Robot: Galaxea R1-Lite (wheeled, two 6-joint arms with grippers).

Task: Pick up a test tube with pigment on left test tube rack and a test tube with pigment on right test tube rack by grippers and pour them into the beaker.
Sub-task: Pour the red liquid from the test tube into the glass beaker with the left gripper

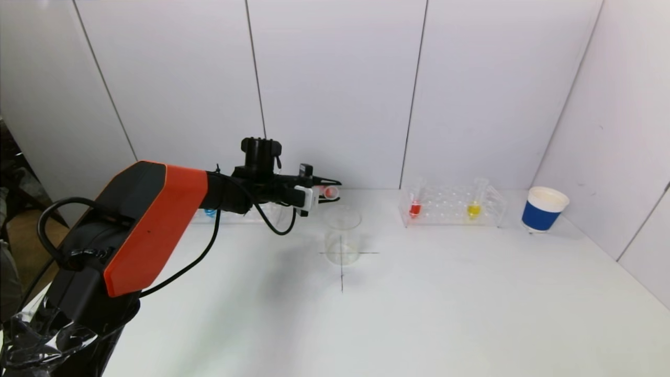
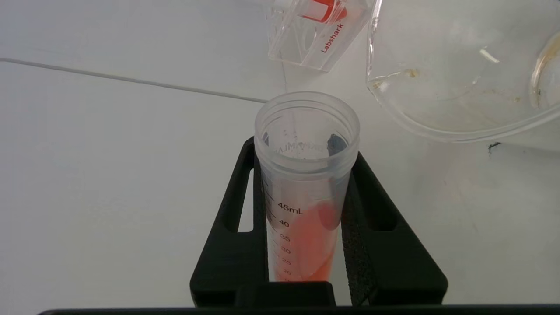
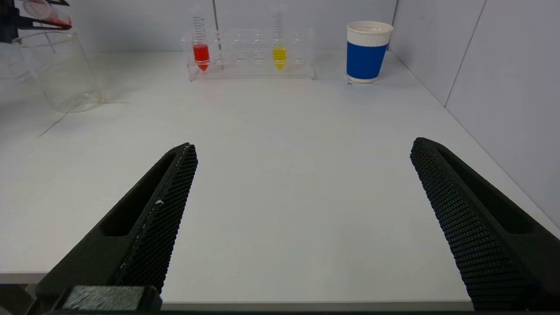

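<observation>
My left gripper (image 1: 325, 191) is shut on a test tube (image 1: 330, 192) of red pigment, held almost level just above the rim of the clear beaker (image 1: 343, 236). In the left wrist view the tube (image 2: 306, 175) sits between the black jaws of the left gripper (image 2: 306, 151). The red liquid lies along its lower wall, short of the mouth, and the beaker (image 2: 459, 87) is off to one side. The right rack (image 1: 453, 207) holds a red tube (image 1: 415, 208) and a yellow tube (image 1: 473, 209). My right gripper (image 3: 304, 148) hangs open and empty over the table's near edge.
A blue paper cup (image 1: 544, 209) stands right of the right rack, near the side wall. The left rack (image 1: 235, 213) with a blue tube (image 1: 210, 212) sits behind my left arm. White wall panels close the back and right. A black cross (image 1: 342, 262) marks the table under the beaker.
</observation>
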